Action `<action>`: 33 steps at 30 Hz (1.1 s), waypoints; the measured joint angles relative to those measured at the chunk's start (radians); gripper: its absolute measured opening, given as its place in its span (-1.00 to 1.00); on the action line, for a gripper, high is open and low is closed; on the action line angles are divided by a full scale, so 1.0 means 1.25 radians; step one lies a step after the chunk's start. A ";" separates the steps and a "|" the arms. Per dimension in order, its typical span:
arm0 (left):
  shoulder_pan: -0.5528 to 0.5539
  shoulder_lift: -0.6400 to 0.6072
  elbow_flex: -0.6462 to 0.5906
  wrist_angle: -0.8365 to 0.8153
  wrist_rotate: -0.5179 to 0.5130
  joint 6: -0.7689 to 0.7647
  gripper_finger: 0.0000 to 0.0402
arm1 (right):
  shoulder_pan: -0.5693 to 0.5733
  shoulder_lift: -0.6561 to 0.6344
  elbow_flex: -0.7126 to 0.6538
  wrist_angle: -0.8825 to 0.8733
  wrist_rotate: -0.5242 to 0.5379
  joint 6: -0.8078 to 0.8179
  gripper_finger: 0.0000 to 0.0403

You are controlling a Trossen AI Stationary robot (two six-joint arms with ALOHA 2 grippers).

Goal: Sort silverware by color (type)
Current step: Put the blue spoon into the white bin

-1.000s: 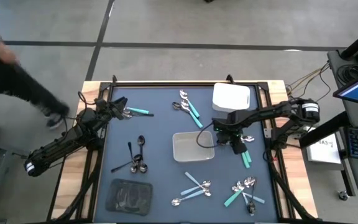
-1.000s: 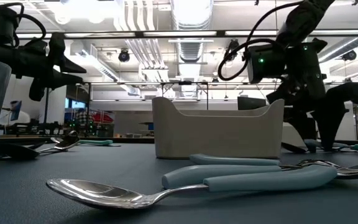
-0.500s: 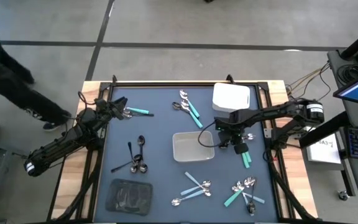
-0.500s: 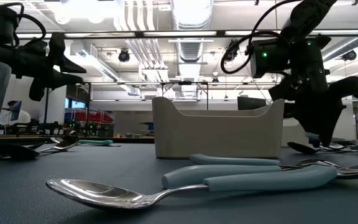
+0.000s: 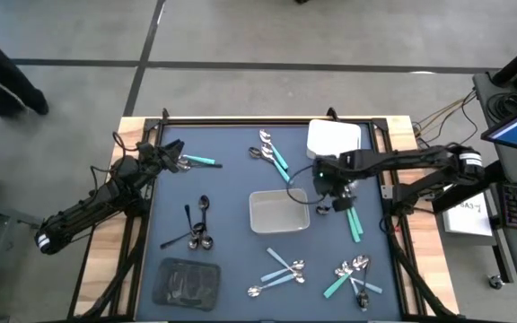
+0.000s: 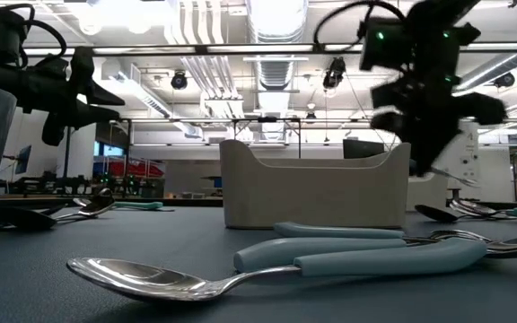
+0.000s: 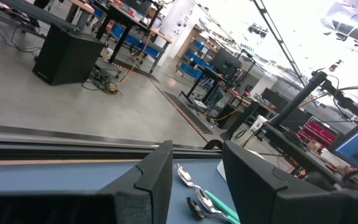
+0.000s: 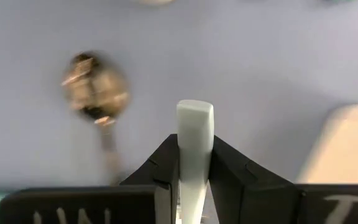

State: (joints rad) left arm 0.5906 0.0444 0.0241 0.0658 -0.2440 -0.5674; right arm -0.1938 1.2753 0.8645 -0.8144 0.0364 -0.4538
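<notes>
My right gripper (image 5: pixel 333 188) is above the mat between the grey tray (image 5: pixel 279 213) and the white tray (image 5: pixel 335 139), shut on a pale-handled utensil (image 8: pixel 194 124) whose head shows in the low view. In the low view my right gripper (image 6: pixel 420 99) is well above the table. My left gripper (image 5: pixel 173 154) is open at the far left, just before the teal-handled spoons (image 5: pixel 197 161), which lie flat on the mat. Black utensils (image 5: pixel 197 229), pale-blue-handled ones (image 5: pixel 281 269) and teal ones (image 5: pixel 272 152) lie flat on the mat. My right gripper pinches the pale handle (image 8: pixel 194 134) between its two fingers, near the handle's free end, which sticks out past the fingertips. The fingers lie along the handle. The utensil is lifted clear of the mat; its metal head sticks out below the gripper.
A dark tray (image 5: pixel 187 281) stands at the near left. A teal-handled piece (image 5: pixel 354 222) and a spoon (image 8: pixel 95 93) lie on the mat under my right gripper. A mixed pile (image 5: pixel 353 274) lies at the near right. A person's legs (image 5: pixel 3 67) show beyond the table's far left.
My right gripper has risen from the mat and gone toward the table's far edge, carrying the pale-handled utensil clear of the mat. The person beyond the far left of the table has walked on.
</notes>
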 joint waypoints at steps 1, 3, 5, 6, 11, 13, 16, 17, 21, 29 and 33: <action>0.000 0.000 0.000 0.000 0.000 0.000 -0.39 | -0.009 -0.001 0.016 0.007 0.015 -0.001 -0.74; 0.000 0.000 0.000 0.000 0.000 0.000 -0.39 | -0.032 -0.002 0.049 0.023 0.034 -0.008 -0.74; 0.000 0.000 0.000 0.000 0.000 0.000 -0.39 | -0.061 -0.002 0.082 0.042 0.037 -0.015 -0.74; 0.000 0.000 0.000 0.000 0.000 0.000 -0.39 | -0.077 -0.002 0.096 0.053 0.040 -0.022 -0.74; 0.000 0.000 0.000 0.000 0.000 0.000 -0.39 | -0.181 0.022 0.158 0.092 0.054 -0.053 -0.74; 0.000 0.000 0.000 0.000 0.000 0.000 -0.39 | -0.231 0.044 0.176 0.101 0.055 -0.057 -0.74; 0.000 0.000 0.000 0.000 0.000 0.000 -0.39 | -0.302 0.091 0.201 0.100 0.055 -0.050 -0.74; 0.000 0.000 0.000 0.000 0.000 0.000 -0.39 | -0.322 0.109 0.209 0.100 0.056 -0.044 -0.74; 0.000 0.000 0.000 0.000 0.000 0.000 -0.39 | -0.384 0.183 0.236 0.112 0.056 -0.014 -0.74; 0.000 0.000 0.000 0.000 0.000 0.000 -0.39 | -0.420 0.288 0.274 0.111 0.062 0.016 -0.72; 0.000 0.000 0.000 0.000 0.000 0.000 -0.39 | -0.421 0.296 0.278 0.085 0.104 0.076 -0.67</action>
State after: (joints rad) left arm 0.5903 0.0443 0.0242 0.0658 -0.2443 -0.5674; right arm -0.7204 1.6448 1.2121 -0.7086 0.1662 -0.3589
